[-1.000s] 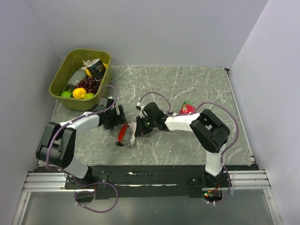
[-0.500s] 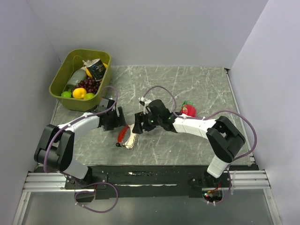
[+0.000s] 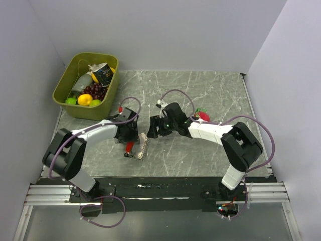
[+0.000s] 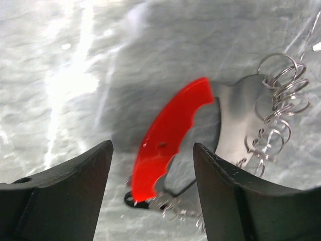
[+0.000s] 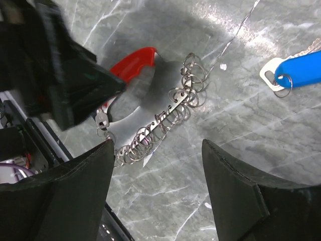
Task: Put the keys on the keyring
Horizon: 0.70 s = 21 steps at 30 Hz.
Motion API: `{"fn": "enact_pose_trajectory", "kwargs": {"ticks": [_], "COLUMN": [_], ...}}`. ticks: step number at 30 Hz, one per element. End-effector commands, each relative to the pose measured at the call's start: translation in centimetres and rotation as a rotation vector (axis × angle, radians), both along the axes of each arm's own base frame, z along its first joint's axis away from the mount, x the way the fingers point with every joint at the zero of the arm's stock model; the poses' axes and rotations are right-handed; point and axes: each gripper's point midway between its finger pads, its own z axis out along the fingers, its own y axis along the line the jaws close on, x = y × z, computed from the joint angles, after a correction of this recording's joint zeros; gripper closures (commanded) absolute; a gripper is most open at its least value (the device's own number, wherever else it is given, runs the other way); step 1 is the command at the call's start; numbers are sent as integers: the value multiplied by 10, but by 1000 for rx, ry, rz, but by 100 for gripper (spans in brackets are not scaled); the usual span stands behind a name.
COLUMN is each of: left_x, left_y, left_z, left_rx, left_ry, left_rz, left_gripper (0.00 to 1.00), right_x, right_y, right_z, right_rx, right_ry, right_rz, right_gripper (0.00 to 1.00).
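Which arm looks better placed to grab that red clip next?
Left, I'd say. The left tool hangs open right over the red clip, with a finger on either side in the wrist view. The right tool is open too, but sits over the silvery rings beside the clip.

On my table (image 3: 200, 90) I count one left arm (image 3: 98, 131) and one right arm (image 3: 213, 131), one red keyring (image 4: 170, 130) and one blue-headed key (image 5: 301, 68). The silver rings (image 5: 190, 83) on the keyring are too bunched for me to number. I also see one red toy fruit (image 3: 202, 114) and one green bin (image 3: 62, 85), holding one bunch of grapes (image 3: 94, 91), at least two yellow fruits (image 3: 85, 99), two green fruits (image 3: 70, 101) and one can (image 3: 104, 74).
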Motion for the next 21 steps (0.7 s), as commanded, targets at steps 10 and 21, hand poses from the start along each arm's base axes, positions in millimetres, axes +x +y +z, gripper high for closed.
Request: {"fn": "enact_pose_trajectory", "kwargs": {"ticks": [10, 21], "left_x": [9, 61], "left_y": [-12, -13], "left_z": [-27, -11], "left_rx": [151, 299], "left_ry": [24, -53], "left_rz": [-68, -92], "left_gripper": [57, 74], "right_x": [-3, -6], "right_y": [-17, -35], "right_z": [9, 9], "right_rx": [7, -25], "right_ry": [-38, -53], "right_rz": [-26, -83], "right_gripper": [23, 23]}}
